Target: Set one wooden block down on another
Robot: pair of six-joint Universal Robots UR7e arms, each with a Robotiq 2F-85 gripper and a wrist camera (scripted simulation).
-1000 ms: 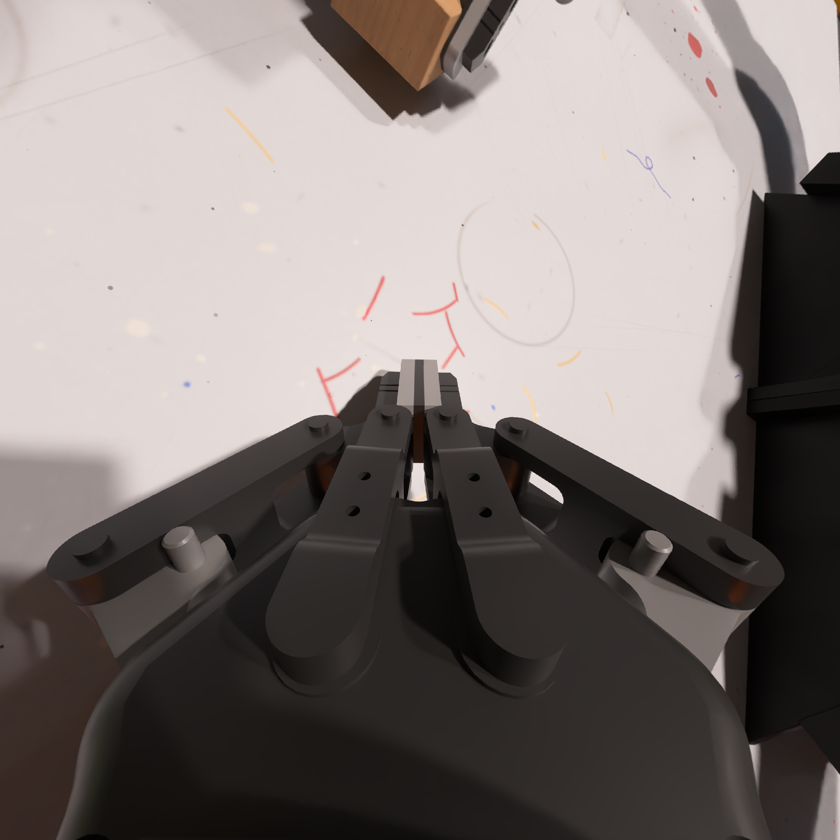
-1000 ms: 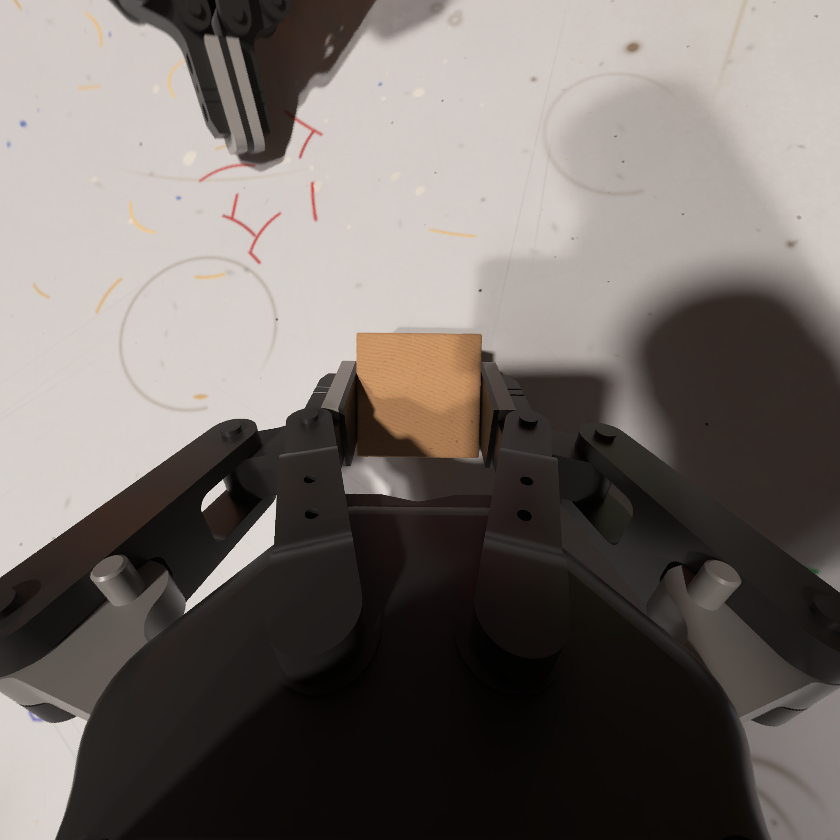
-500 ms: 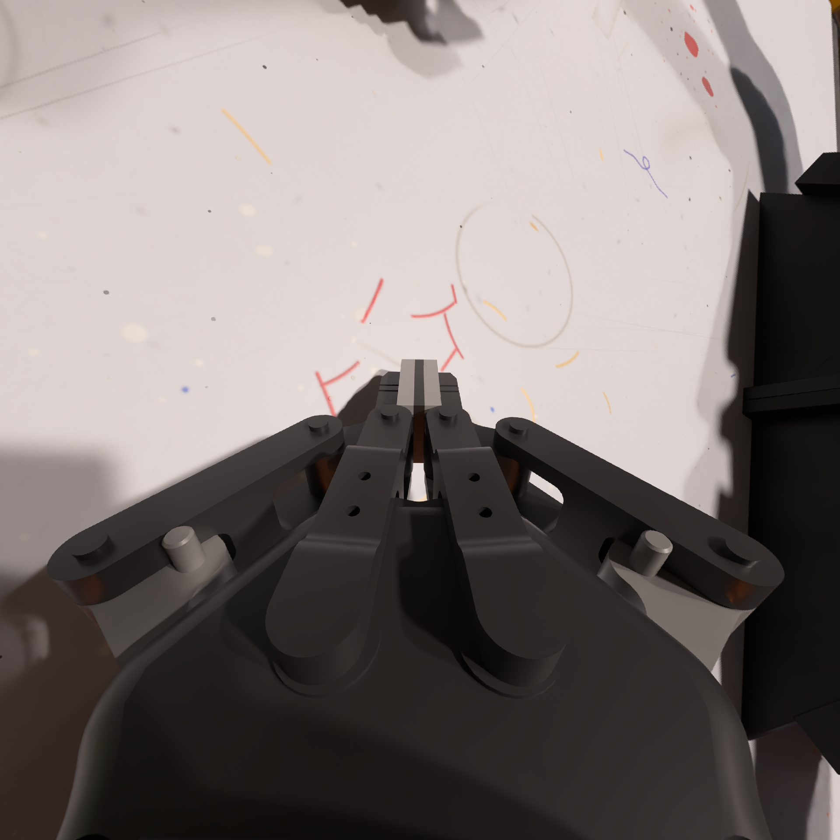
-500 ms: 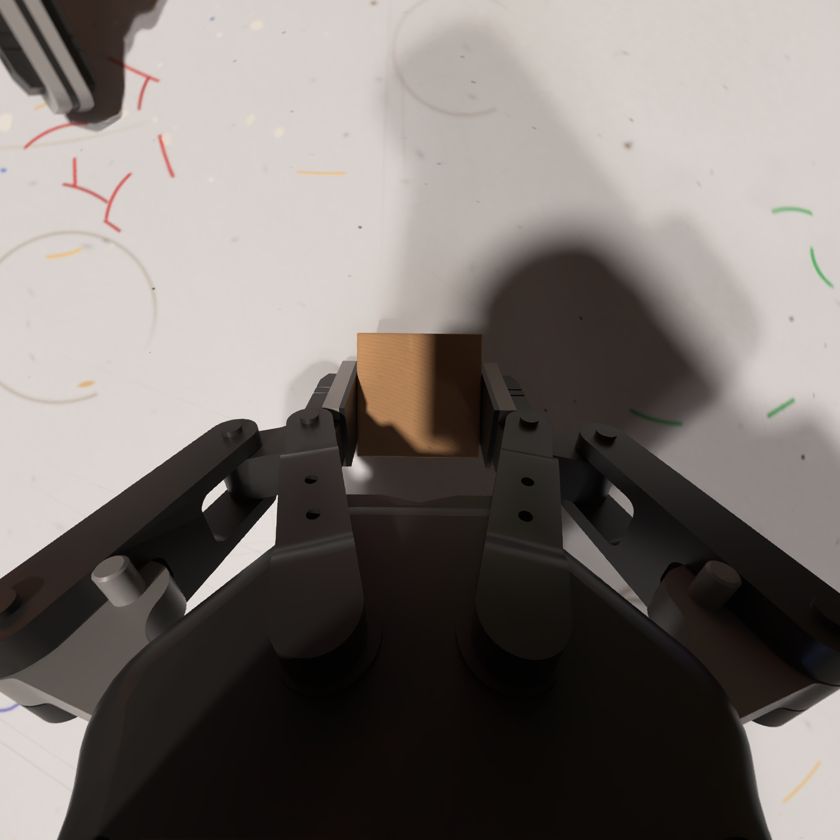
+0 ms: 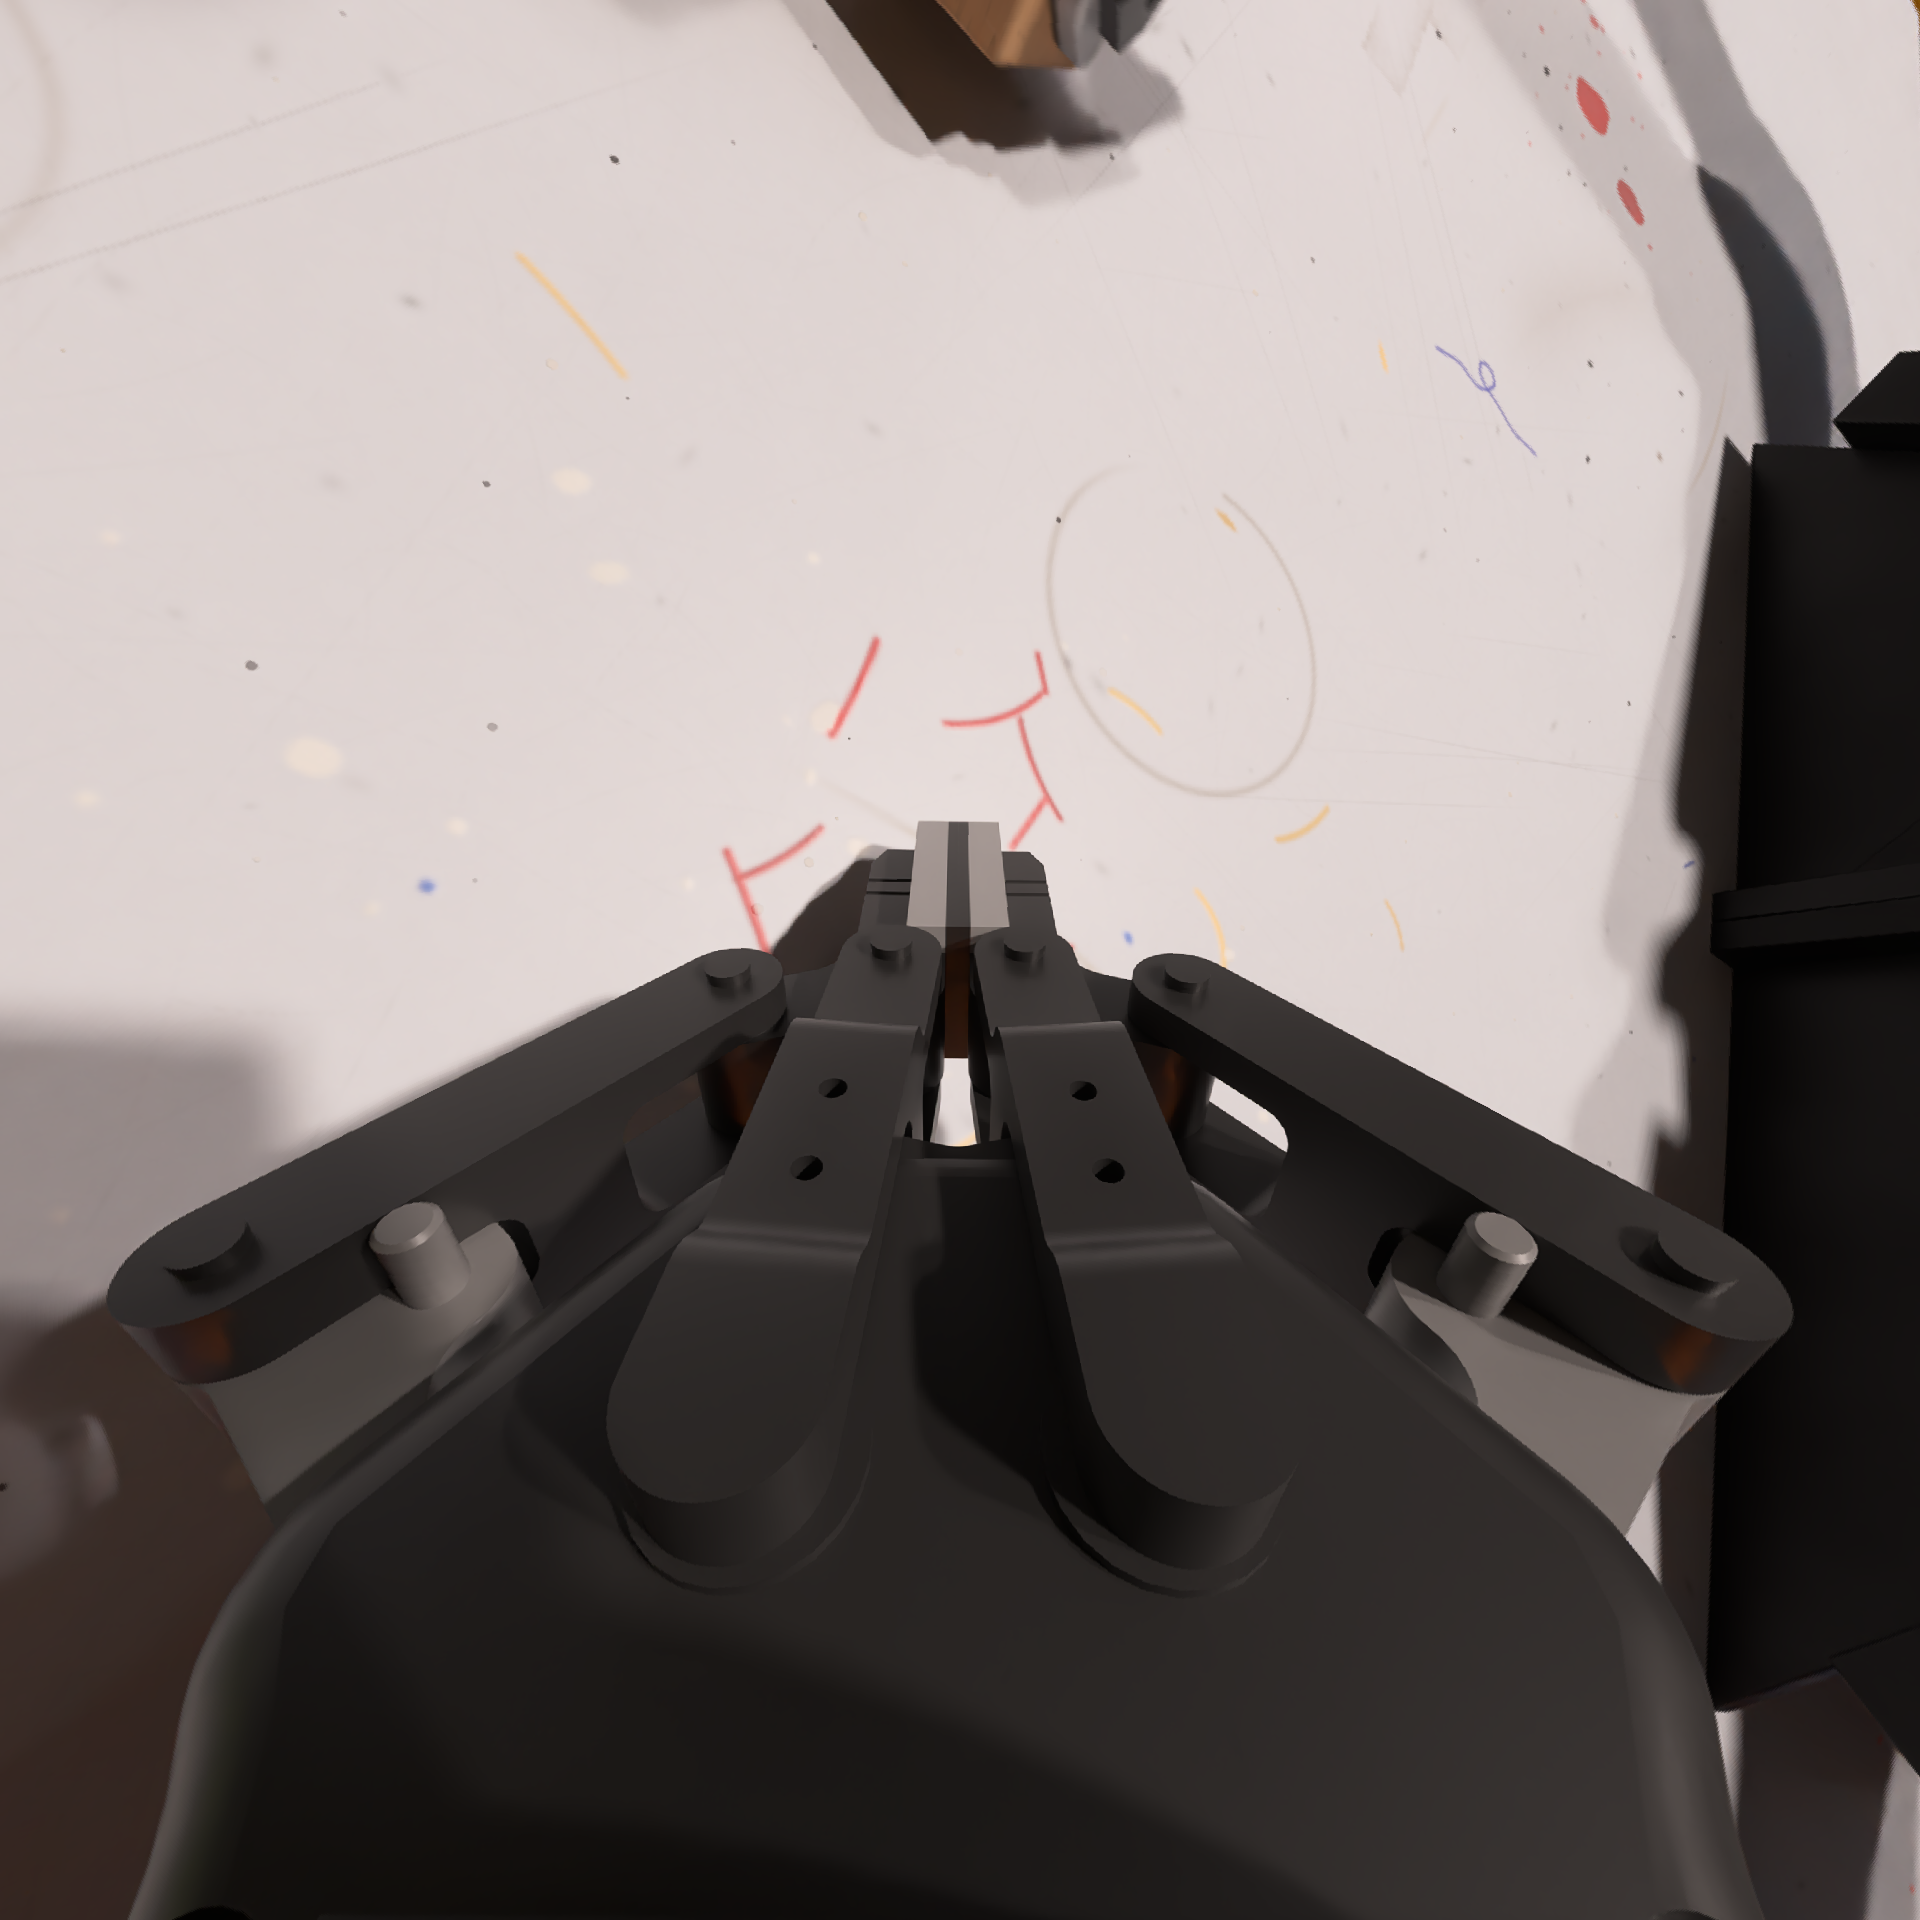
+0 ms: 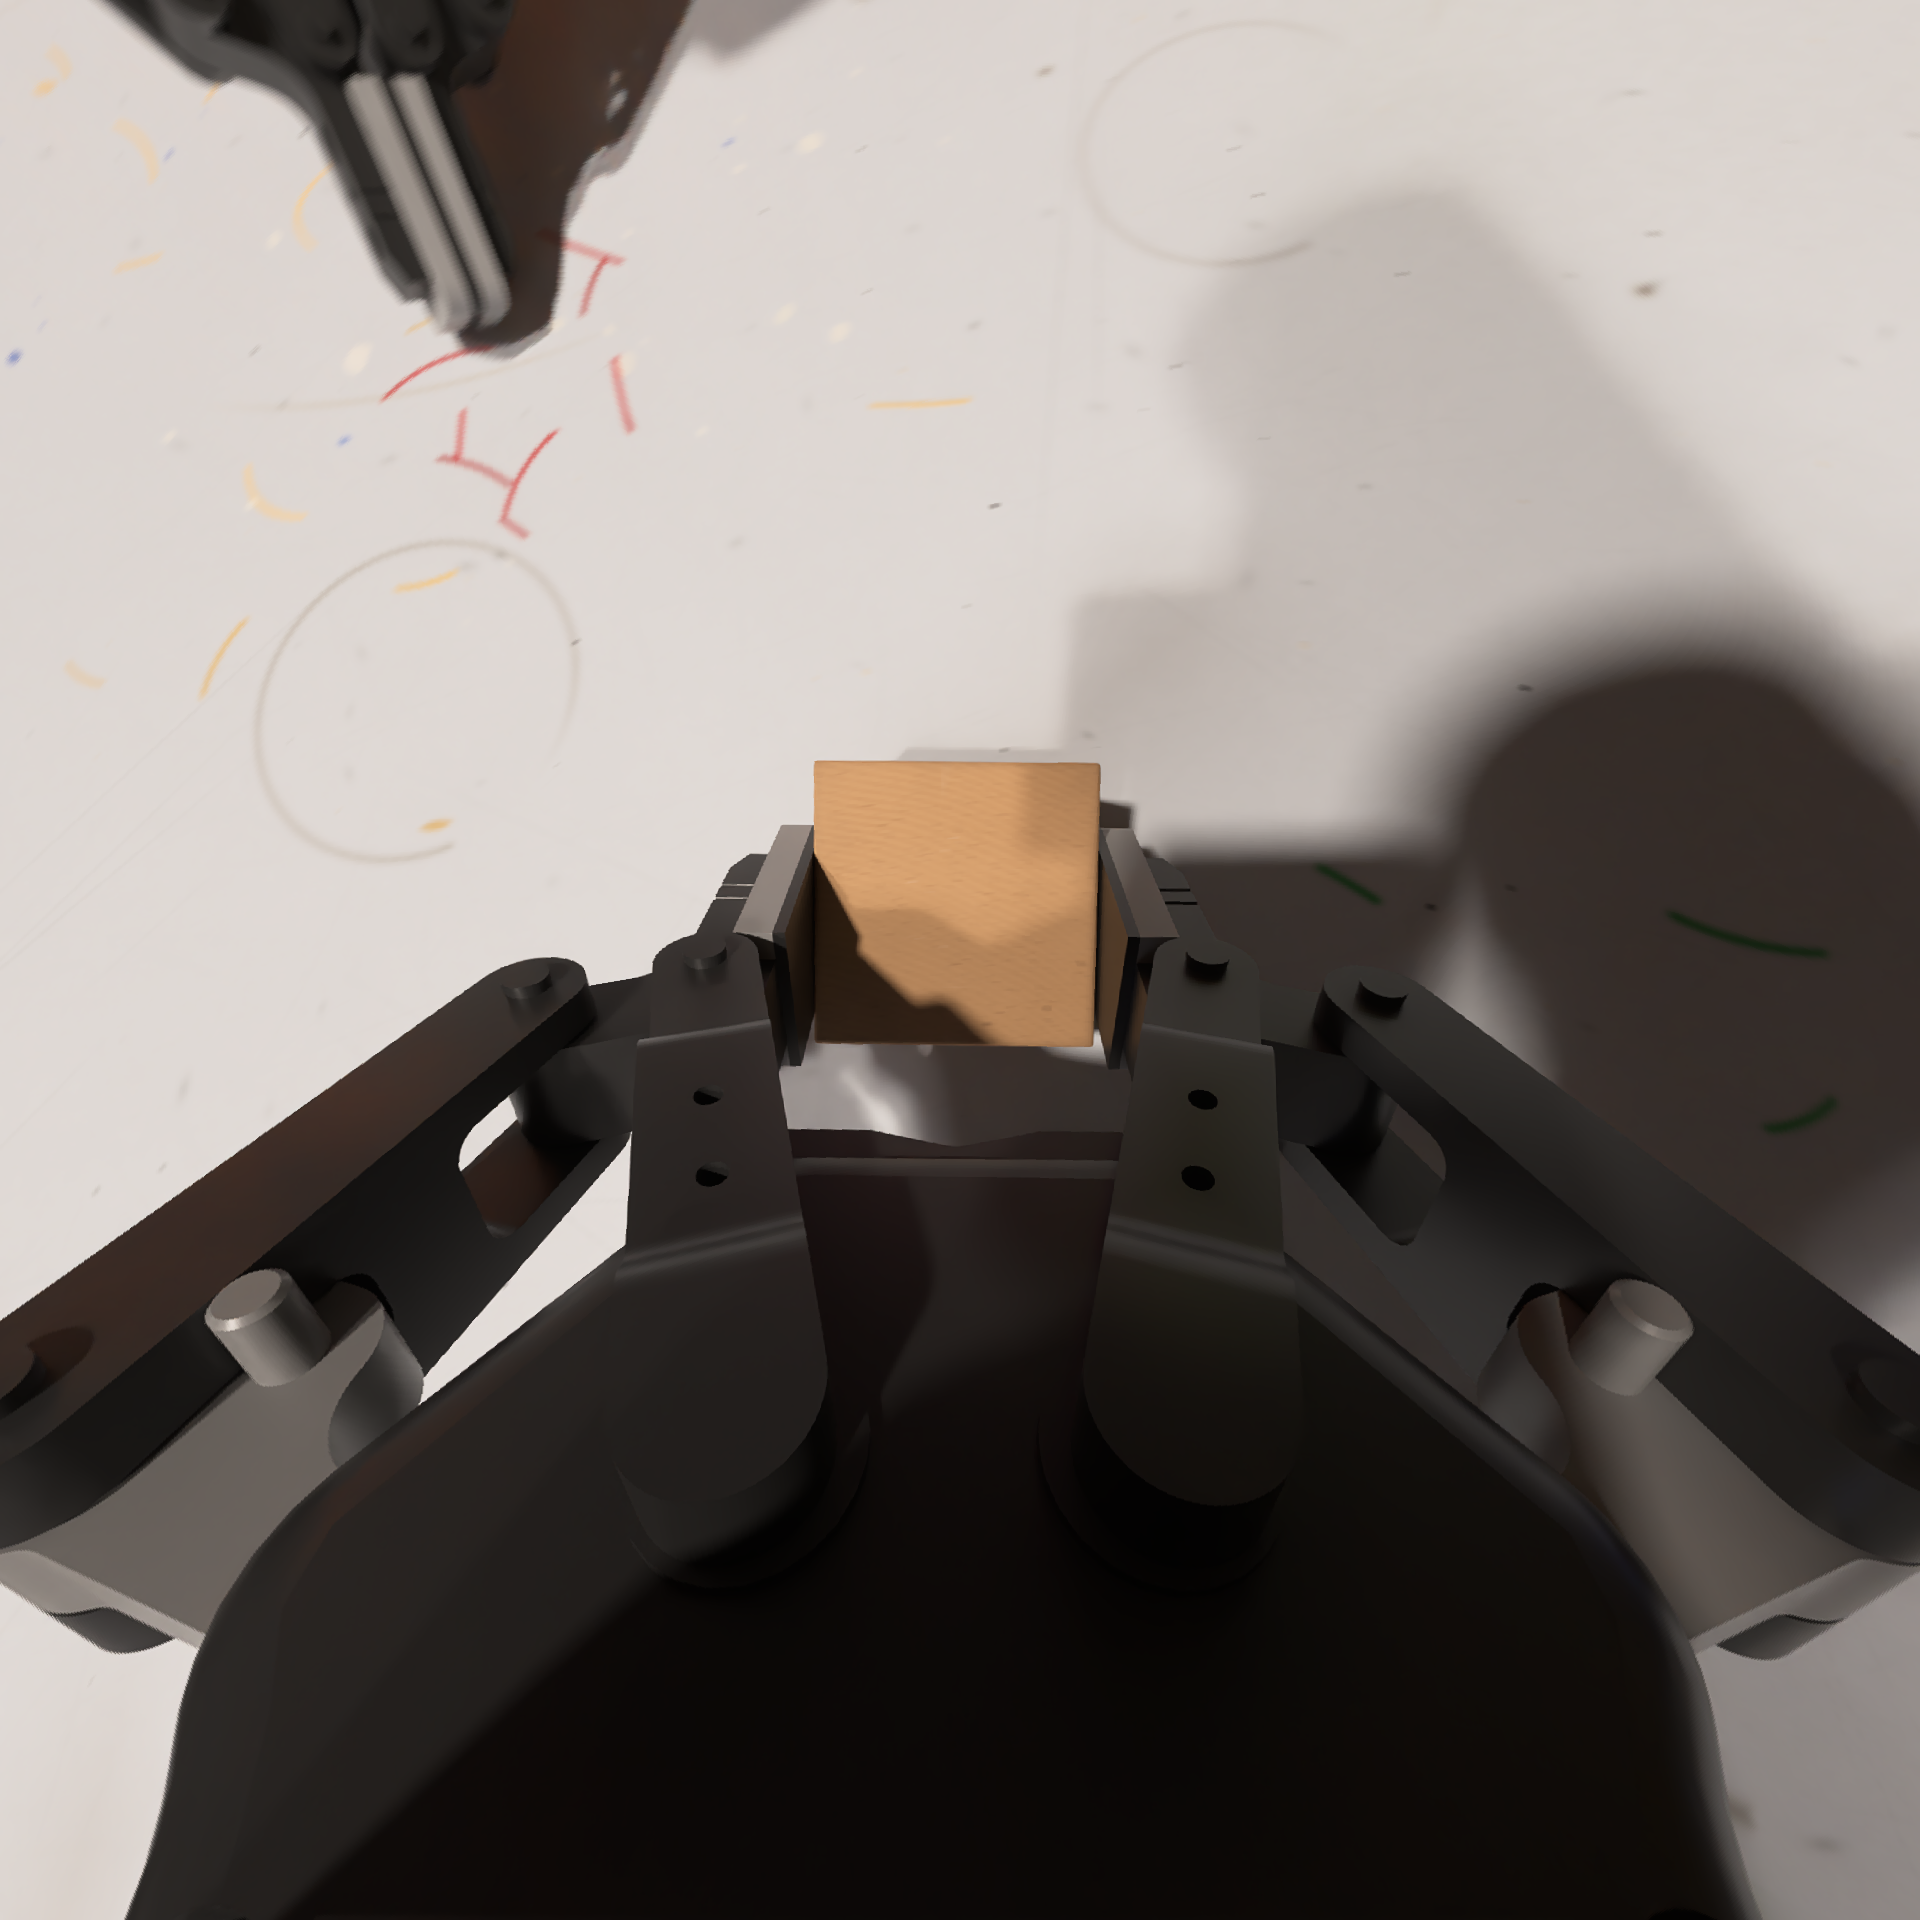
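My right gripper (image 6: pixel 956 914) is shut on a light brown wooden block (image 6: pixel 956 894) and holds it above the white table (image 6: pixel 831 520). The same block shows at the top edge of the left wrist view (image 5: pixel 1013 36), with a fingertip of the right gripper beside it. My left gripper (image 5: pixel 958 868) is shut with its pads together and holds nothing, low over the table near some red marks. It also shows in the right wrist view (image 6: pixel 436 218) at the upper left. No second block is in view.
A black box-like body (image 5: pixel 1829 1039) stands along the right edge of the left wrist view. The table carries faint ring marks (image 5: pixel 1184 634) and coloured scribbles. Dark shadows of the arms lie on the right of the right wrist view.
The right gripper with the block swung away out of the left wrist view and has come back toward the left gripper. The left gripper has stayed still and shut.
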